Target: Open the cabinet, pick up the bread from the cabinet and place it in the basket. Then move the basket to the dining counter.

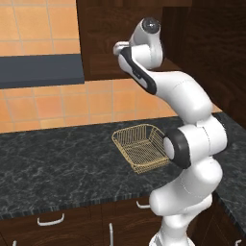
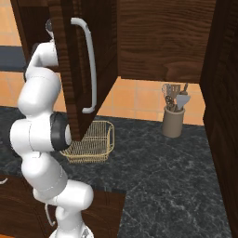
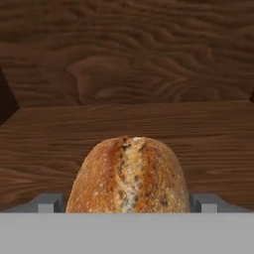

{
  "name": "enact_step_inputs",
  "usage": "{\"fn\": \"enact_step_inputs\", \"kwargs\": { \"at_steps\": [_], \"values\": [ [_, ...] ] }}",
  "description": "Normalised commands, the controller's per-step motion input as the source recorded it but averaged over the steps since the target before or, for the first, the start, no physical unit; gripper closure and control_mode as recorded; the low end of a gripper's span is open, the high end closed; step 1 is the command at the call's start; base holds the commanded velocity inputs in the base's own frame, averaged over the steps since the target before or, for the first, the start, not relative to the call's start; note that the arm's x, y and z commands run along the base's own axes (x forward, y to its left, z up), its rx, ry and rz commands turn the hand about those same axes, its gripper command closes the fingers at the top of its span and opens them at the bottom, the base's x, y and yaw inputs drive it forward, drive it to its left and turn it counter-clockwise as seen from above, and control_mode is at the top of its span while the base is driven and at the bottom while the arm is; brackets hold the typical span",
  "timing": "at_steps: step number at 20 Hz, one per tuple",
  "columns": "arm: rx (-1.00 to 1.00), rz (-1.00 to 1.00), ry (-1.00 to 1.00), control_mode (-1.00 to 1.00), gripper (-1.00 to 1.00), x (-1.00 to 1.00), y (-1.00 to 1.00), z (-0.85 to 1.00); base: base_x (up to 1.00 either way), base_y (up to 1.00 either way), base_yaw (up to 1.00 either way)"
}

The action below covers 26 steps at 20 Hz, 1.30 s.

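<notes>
Left base view: the basket (image 1: 142,146) waits on the table (image 1: 57,158) below the cabinet (image 1: 110,33), ready to receive.

Right base view: the door (image 2: 76,60) stands swung open for access.

Hand view: the bread (image 3: 129,176) lies on the shelf (image 3: 208,134), between the wide-open pincer (image 3: 128,202) fingers, ungripped.

The bread (image 3: 128,174) is cut off at the bottom of the hand view, so its lower part and whatever it touches there cannot be told. In the left base view the arm covers the right corner of the basket (image 1: 140,145). In the right base view the open cabinet (image 2: 65,60) door hides the basket's far left corner and the hand.
</notes>
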Motion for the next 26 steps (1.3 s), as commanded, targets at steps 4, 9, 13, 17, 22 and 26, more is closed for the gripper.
{"fn": "enact_step_inputs", "kwargs": {
  "at_steps": [4,9,13,17,22,26],
  "values": [
    [0.00,0.00,-0.22,-1.00,1.00,-0.95,0.00,0.00,0.00,0.00,0.00],
    [0.00,-0.03,-0.08,-1.00,1.00,-1.00,0.00,0.08,0.00,0.00,0.00],
    [0.00,-0.06,0.01,-1.00,1.00,-1.00,-0.02,0.31,0.00,0.00,0.00],
    [0.02,-0.05,0.13,-1.00,1.00,-1.00,0.00,0.25,0.00,0.00,0.00],
    [0.02,-0.01,0.22,-1.00,1.00,-0.62,0.00,0.03,0.00,0.00,0.00],
    [0.02,0.00,0.14,-1.00,1.00,-0.14,0.00,0.00,0.00,0.00,0.00]
  ]
}}
